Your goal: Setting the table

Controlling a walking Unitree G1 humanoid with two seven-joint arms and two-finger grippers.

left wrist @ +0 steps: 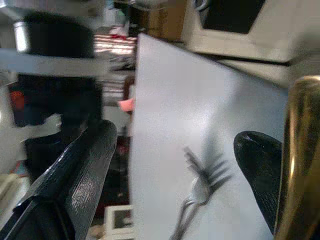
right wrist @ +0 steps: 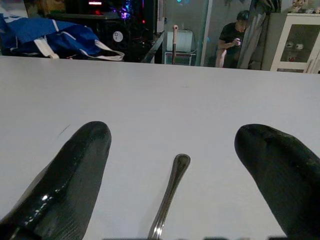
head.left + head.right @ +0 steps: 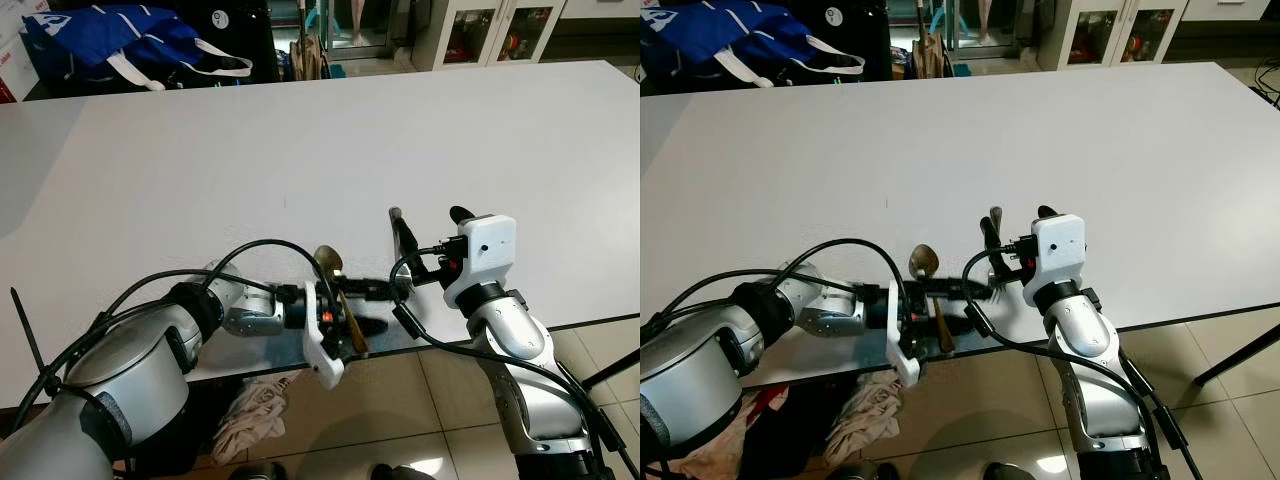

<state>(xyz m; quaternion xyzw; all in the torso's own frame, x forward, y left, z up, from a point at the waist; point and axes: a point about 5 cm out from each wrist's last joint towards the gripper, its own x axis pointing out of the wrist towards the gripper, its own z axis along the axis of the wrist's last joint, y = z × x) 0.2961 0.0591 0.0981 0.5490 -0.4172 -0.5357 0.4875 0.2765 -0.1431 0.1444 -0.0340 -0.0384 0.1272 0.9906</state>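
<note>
Head views: both arms reach over the near edge of the white table (image 3: 300, 140). Right gripper (image 2: 172, 165) sits low over the tabletop with its two black fingers (image 2: 75, 170) spread wide, nothing clamped. A silver utensil handle (image 2: 170, 192) lies flat on the table between those fingers, roughly midway, touching neither; its rounded end points away from the wrist, and its working end is cut off from the right wrist view. In the head views the same handle (image 3: 397, 228) shows just beside the right fingertips, inside the near table edge. Left gripper (image 3: 375, 290) is turned sideways along the near edge, pointing toward the right arm. A gold spoon (image 3: 335, 285) rides against it, bowl uppermost and toward the table, handle slanting down past the white finger mount; a gold edge (image 1: 300, 150) also lies right beside one left finger (image 1: 260, 165) in the left wrist view. Left fingers stand apart in that view; whether the spoon is actually gripped cannot be told. A blurred fork-shaped form (image 1: 200, 190) shows on the tabletop between the left fingers, possibly a shadow. Past the far table edge: blue bag (image 3: 110, 40), white cabinet (image 3: 500, 30). A person (image 2: 231, 42) sits in the background beyond the right fingers.
</note>
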